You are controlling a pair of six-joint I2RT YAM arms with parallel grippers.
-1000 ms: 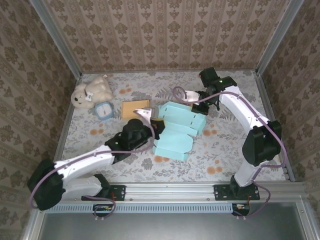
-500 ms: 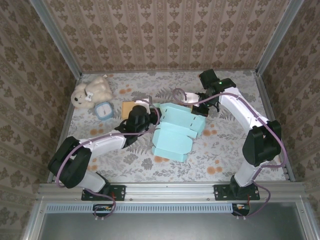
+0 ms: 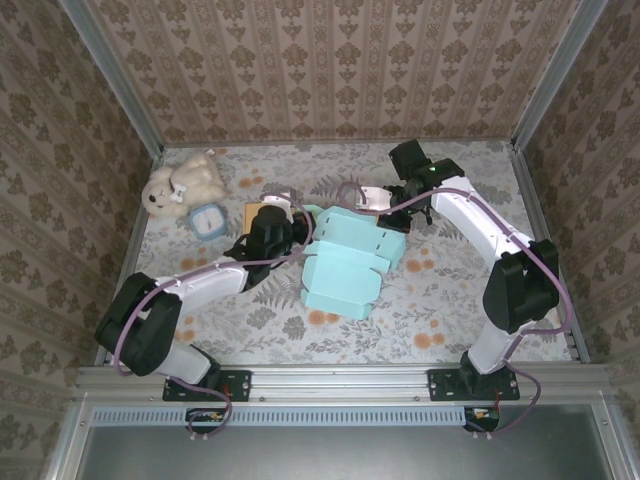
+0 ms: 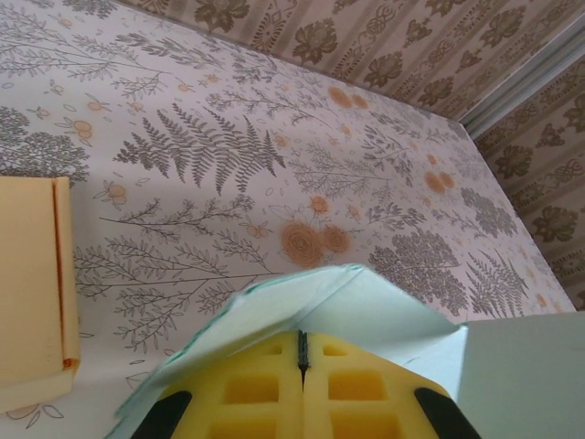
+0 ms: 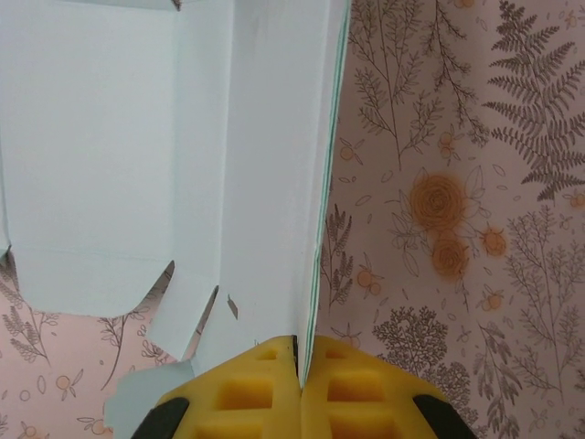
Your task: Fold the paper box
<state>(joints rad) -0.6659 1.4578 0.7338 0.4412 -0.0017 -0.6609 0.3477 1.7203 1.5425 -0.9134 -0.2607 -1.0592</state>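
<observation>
- The box [image 3: 345,265] sits mid-surface [image 3: 450,320], a pale blue-green sheet only partly folded, between the two arms.
- Left tool [image 3: 290,215]: pads pressed together, pinching a thin flap at the box's far-left corner. In the left wrist view, the left tool [image 4: 302,343] has that flap [image 4: 338,297] rising like a tent just past its tips.
- Right tool [image 3: 378,198]: also shut on paper, at the box's far edge. In the right wrist view, the right tool [image 5: 297,352] grips a panel [image 5: 265,165] that stands almost on edge, its rim running straight away from the pads.
- The relation I'm steering by: both tools hold the far end, and the rest of the box stretches from them toward my near edge. Its long axis runs roughly far-to-near, tilted a little left. Neither arm is nearer, since both are already on it.
- Look of the box: clean creases, rounded tabs and short slits along one side, the near section still lying open and flat.
- My guess is that the next fold brings the pinched panels inward toward each other.
- A pad [image 3: 262,215] lies just left of the left tool, close enough to watch.
</observation>
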